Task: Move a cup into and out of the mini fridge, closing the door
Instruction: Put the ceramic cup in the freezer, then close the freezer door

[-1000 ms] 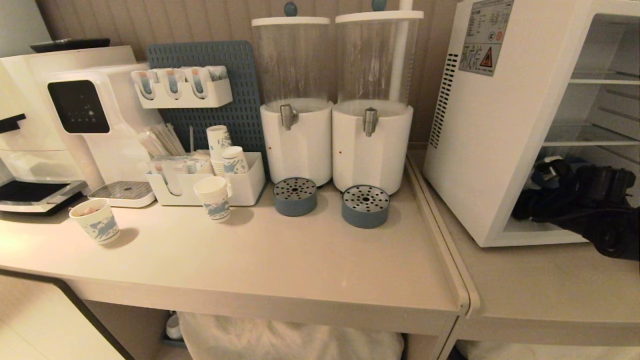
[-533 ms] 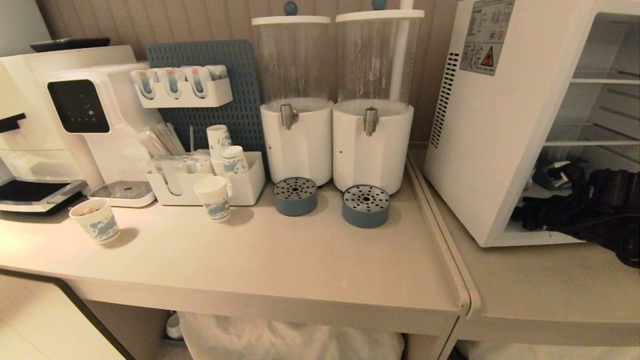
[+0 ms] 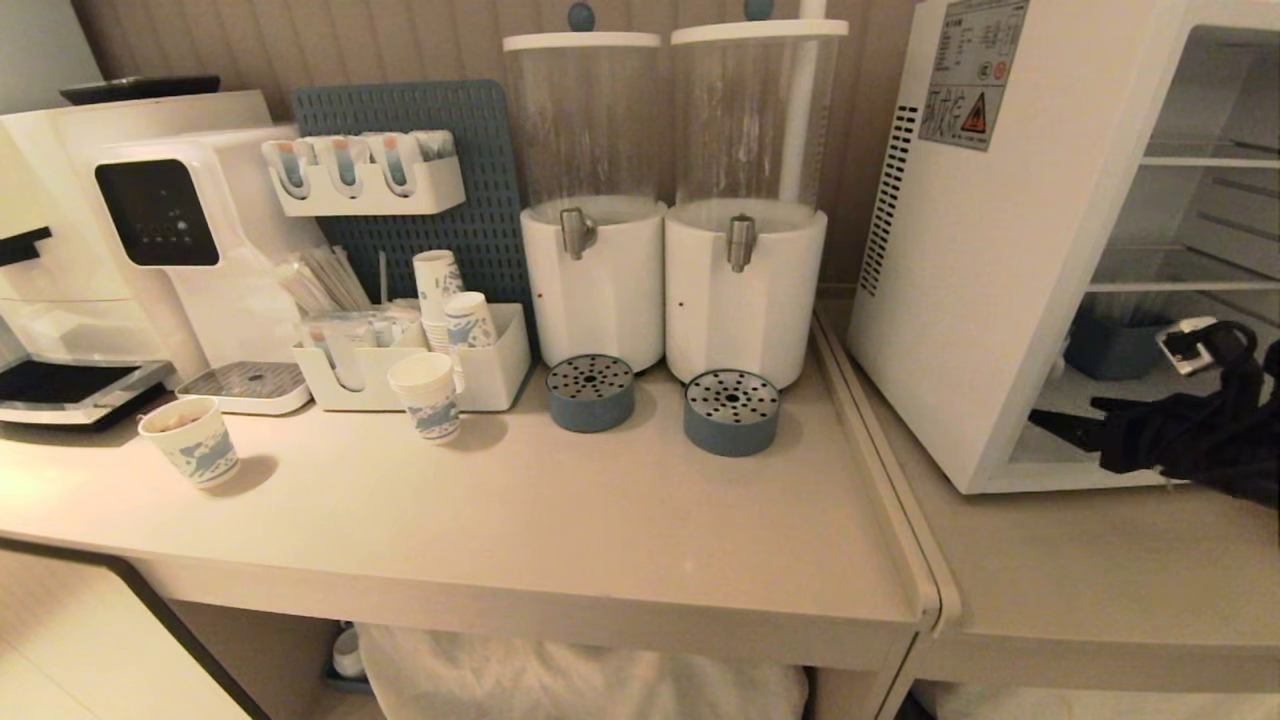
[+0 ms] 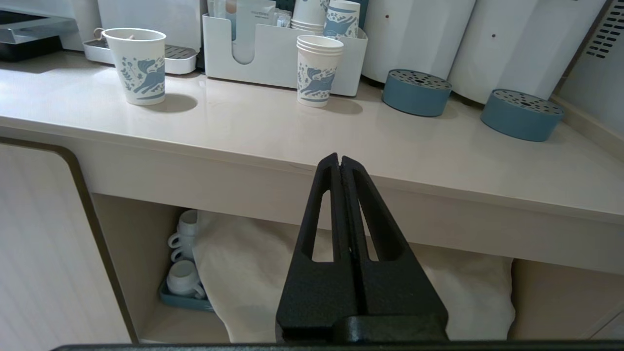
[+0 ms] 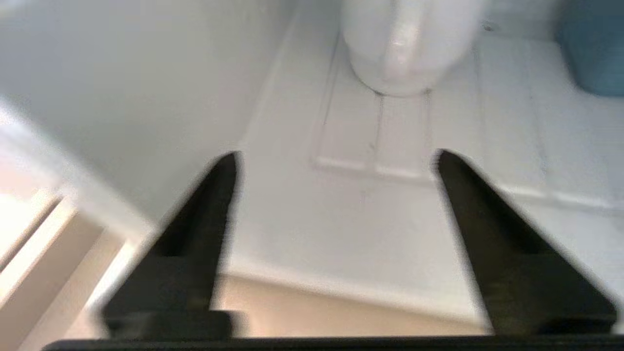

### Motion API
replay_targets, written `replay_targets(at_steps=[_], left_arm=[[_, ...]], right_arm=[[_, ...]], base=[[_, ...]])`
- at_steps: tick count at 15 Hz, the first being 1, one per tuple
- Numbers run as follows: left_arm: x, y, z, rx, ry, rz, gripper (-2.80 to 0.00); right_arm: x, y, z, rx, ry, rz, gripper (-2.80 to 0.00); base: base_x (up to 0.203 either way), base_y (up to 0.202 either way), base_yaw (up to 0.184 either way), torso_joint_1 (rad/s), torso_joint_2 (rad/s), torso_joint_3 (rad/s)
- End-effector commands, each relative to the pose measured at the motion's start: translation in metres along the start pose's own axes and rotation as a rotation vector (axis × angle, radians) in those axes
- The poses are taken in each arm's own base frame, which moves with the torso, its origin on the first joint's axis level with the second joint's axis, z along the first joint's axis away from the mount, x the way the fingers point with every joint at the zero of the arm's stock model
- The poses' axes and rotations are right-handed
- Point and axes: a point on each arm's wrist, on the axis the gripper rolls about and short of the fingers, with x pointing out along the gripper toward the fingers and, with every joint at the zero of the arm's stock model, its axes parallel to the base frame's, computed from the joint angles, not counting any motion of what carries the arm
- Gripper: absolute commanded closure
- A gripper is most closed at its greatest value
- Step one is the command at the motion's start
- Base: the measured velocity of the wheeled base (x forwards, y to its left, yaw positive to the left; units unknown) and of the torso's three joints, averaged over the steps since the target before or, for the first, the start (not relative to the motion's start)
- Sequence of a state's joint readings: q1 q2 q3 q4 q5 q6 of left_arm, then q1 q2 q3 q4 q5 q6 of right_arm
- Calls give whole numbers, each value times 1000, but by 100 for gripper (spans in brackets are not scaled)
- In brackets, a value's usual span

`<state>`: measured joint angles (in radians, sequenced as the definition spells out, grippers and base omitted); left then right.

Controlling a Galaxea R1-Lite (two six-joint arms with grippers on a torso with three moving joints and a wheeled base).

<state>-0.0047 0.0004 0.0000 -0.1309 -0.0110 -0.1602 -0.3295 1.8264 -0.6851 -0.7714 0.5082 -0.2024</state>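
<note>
The mini fridge (image 3: 980, 250) stands open on the right counter; its door is out of view. In the right wrist view the white cup (image 5: 404, 48) stands on the fridge's white floor (image 5: 370, 219), next to its side wall. My right gripper (image 5: 336, 156) is open and empty at the fridge's front edge. From the head camera the black right gripper (image 3: 1065, 425) lies low at the fridge mouth. My left gripper (image 4: 340, 158) is shut and empty, parked below the counter's front edge.
A blue container (image 3: 1115, 345) sits deep inside the fridge. Two drink dispensers (image 3: 665, 280) with blue drip trays (image 3: 730, 412), paper cups (image 3: 428, 396) and a coffee machine (image 3: 150, 220) occupy the left counter. White mugs (image 4: 183, 278) sit on a tray under the counter.
My right gripper has drawn back out of the fridge towards its front edge, uncovering the blue container inside. The left arm has not moved.
</note>
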Motion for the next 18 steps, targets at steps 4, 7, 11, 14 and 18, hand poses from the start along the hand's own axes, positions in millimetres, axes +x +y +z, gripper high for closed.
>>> replay_targets(at_steps=[4,7,11,14,18], left_arm=[[1,2,-11,-2,33,7,0],[1,2,-11,-3,33,6,0],[1,2,-11,-2,33,6,0],[1,2,-11,-3,33,6,0],[1,2,-11,-3,33,7,0]], right_arm=[[-31,7,5,-13,-37,-14,0],[-53,13,11,-25,-73,-13,0],[-93,29,15,-30,-103,17,0],[-129,45,17,-19,-116,75,0],[-179,70,17,49,-68,187,0]], base=[[0,0,0,0,0,0],[0,0,0,0,0,0],[0,0,0,0,0,0],[0,0,0,0,0,0],[0,0,0,0,0,0]])
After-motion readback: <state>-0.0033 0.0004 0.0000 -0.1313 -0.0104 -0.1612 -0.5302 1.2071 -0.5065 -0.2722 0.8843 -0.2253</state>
